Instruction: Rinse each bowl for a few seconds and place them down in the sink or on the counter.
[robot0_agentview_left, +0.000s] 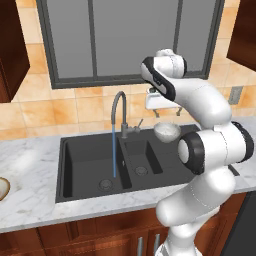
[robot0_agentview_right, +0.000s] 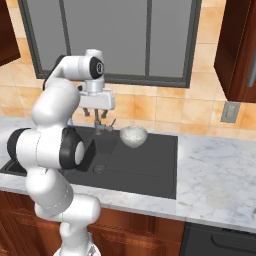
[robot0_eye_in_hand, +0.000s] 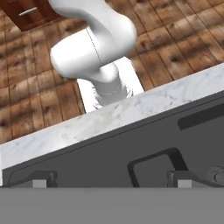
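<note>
Arm: your white arm (robot0_agentview_left: 207, 150) fills the near foreground, hand raised above the sink's back edge.
Gripper: gripper (robot0_agentview_right: 98, 117) points down near the tap; fingers (robot0_eye_in_hand: 38, 182) stand wide, holding nothing.
Speckled bowl: bowl (robot0_agentview_left: 166, 131) appears at the sink's far right, just below and to the right of the hand, untouched; from the right base view (robot0_agentview_right: 133, 135) you cannot tell whether it rests or hangs.
Tan bowl: second bowl (robot0_agentview_left: 3, 188) sits on the counter (robot0_agentview_left: 30, 165) far left, well apart.
Tap: tap (robot0_agentview_left: 118, 107) runs a stream into the big basin.
Sink: sink (robot0_agentview_left: 90, 165) basins hold no dishes.
Risk: dropping straight down, you may hit the rim off-centre and tip the bowl; judging from curvature, wide fingers could slip off it.
Risk: swinging toward the stream, your wrist may clip the tap.
</note>
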